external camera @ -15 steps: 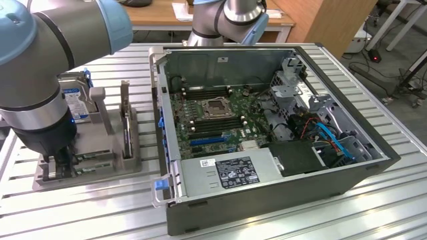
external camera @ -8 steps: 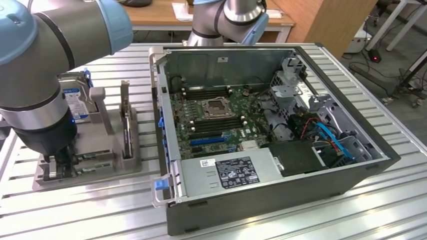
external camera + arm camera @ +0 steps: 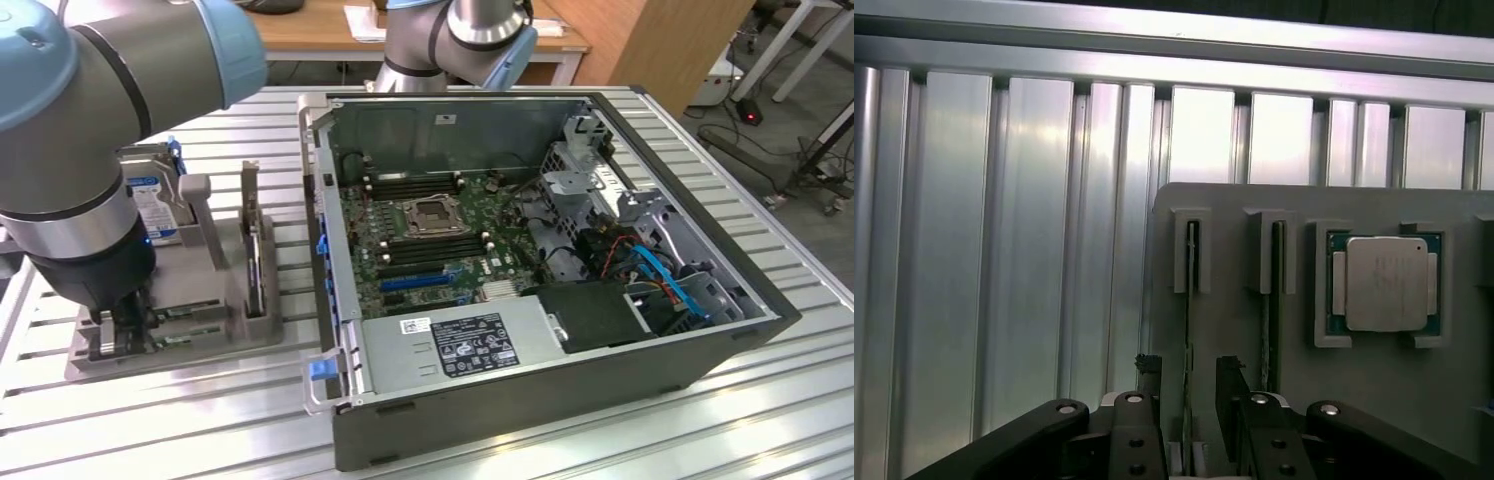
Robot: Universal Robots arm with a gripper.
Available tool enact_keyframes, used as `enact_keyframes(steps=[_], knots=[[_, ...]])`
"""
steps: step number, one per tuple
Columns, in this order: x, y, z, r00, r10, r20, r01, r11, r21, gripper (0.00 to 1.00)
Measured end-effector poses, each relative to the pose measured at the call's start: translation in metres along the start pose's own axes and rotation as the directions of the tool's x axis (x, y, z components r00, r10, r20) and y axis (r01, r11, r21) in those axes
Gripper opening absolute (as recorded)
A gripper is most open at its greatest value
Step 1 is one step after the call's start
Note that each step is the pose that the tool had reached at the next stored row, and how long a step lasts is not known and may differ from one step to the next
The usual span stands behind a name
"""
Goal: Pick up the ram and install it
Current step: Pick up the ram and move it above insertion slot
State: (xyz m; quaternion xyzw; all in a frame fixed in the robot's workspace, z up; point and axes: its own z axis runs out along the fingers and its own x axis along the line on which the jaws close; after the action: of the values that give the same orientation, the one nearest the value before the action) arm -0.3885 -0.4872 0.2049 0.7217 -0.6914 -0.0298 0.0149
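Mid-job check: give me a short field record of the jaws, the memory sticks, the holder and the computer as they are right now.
jaws: open, one on each side of a memory stick, not closed on it
memory stick: on edge in its slot of the gray holder
second memory stick: on edge in the next slot, untouched
processor chip: flat in its pocket on the holder
computer case: open, on the table, to the exterior view's right of the holder
install: not yet done

Exterior view high, angled over the table (image 3: pixel 200 420), wrist view close, straight down, shared grey holder (image 3: pixel 1394 400)
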Motion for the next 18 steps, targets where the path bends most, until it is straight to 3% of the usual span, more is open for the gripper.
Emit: enact_keyframes(steps=[18], knots=[[0.001,-0.0198,0.0013,0.9999,-0.011,-0.0006,0.011,0.9999,-0.0007,0.35]])
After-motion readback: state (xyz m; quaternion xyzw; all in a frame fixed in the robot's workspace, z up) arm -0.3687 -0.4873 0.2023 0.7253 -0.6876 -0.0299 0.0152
